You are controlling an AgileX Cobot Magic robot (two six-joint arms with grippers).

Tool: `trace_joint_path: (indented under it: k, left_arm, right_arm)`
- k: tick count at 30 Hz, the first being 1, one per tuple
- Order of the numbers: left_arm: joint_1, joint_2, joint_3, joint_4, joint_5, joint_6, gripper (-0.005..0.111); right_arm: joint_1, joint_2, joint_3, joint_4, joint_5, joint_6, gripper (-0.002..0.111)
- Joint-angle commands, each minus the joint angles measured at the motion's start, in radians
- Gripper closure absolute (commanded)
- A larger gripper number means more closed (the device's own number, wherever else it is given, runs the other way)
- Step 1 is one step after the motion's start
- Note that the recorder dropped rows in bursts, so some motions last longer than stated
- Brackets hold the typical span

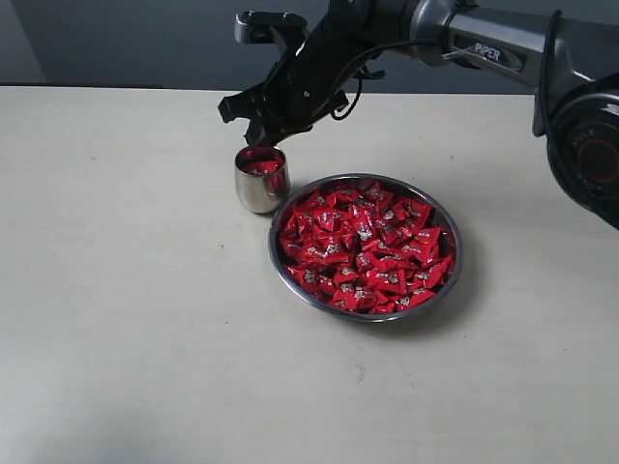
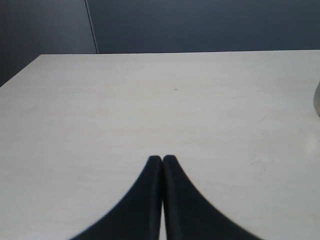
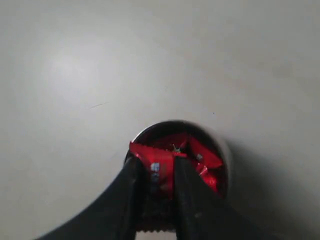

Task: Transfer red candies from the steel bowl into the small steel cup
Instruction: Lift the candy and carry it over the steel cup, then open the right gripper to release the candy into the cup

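right jaws pinch red candy (image 3: 157, 167) | over small steel cup (image 1: 259, 188), upright, mouth up | left jaws pressed together

The red candies (image 1: 368, 246) are shiny, crinkled scarlet, each with a small silver-white mark. The steel bowl (image 1: 458, 253) is mirror-bright silver-grey, and its inner wall reflects red. The small steel cup (image 1: 253, 196) is polished silver too, with a red glow inside. The table (image 1: 126, 309) is plain pale cream with faint streaks. The left gripper (image 2: 162, 160) and right gripper (image 3: 159, 172) are matt black. The arm (image 1: 503, 43) is grey with white lettering, and its black joint (image 1: 598, 155) carries a red ring. The wall (image 1: 116, 39) is dark blue-grey.
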Motion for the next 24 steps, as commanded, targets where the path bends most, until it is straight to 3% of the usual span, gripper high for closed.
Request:
trace_joint_path:
  k: [1, 13, 19, 24]
  left_arm:
    - [-0.005, -0.005, 0.005, -0.006, -0.010, -0.001, 0.106]
    - [-0.005, -0.005, 0.005, -0.006, -0.010, -0.001, 0.106]
    - [-0.005, -0.005, 0.005, -0.006, -0.010, -0.001, 0.106]
    - [-0.005, -0.005, 0.005, -0.006, -0.010, -0.001, 0.106]
  right_arm:
    - [0.000, 0.008, -0.011, -0.003, 0.003, -0.007, 0.109]
    - [0.000, 0.025, -0.011, -0.015, -0.047, -0.007, 0.108]
    - [0.000, 0.025, -0.011, -0.017, -0.045, -0.007, 0.079]
    - [0.000, 0.025, -0.011, -0.017, -0.038, -0.007, 0.076]
